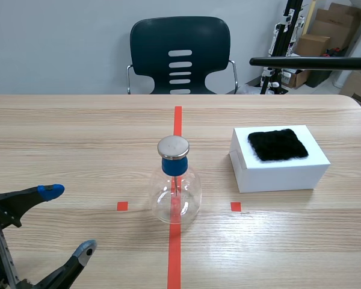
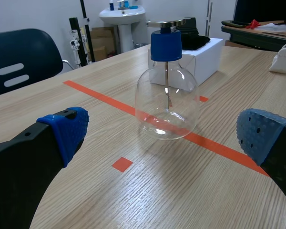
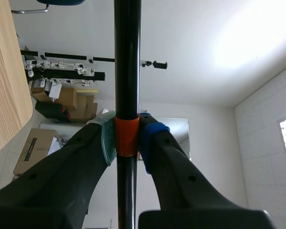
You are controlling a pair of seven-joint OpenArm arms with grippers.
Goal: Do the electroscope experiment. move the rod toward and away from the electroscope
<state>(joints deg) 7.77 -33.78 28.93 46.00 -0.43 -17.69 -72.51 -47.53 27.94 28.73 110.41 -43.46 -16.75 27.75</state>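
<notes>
Electroscope point(image 1: 175, 186): a clear glass flask with a blue stopper point(image 1: 174, 165) and a round metal disc point(image 1: 173, 146) on top. It stood upright on the table point(image 1: 78, 138), on the long tape line point(image 1: 174, 253) and between two small tape squares. A thin stem hung down inside from the stopper.
Rod point(image 1: 313, 61): black and level in the air, high at the right, above and beyond the box point(image 1: 277, 171). Its free end pointed toward the chair point(image 1: 179, 54), well apart from the electroscope.
Right end effector point(image 3: 127, 138): clamped on the rod at an orange band point(image 3: 127, 129), one pad pressed to each side. It lay outside the scene view.
Left end effector point(image 1: 69, 220): low at the near left of the table, spread wide with nothing between its blue pads point(image 2: 66, 129). The electroscope stood ahead of it, well apart.
Box: white, on the table to the right of the electroscope, not touching it.
Fur point(image 1: 278, 144): a black patch lying flat on top of the box.
Chair: dark, beyond the table's far edge.
</notes>
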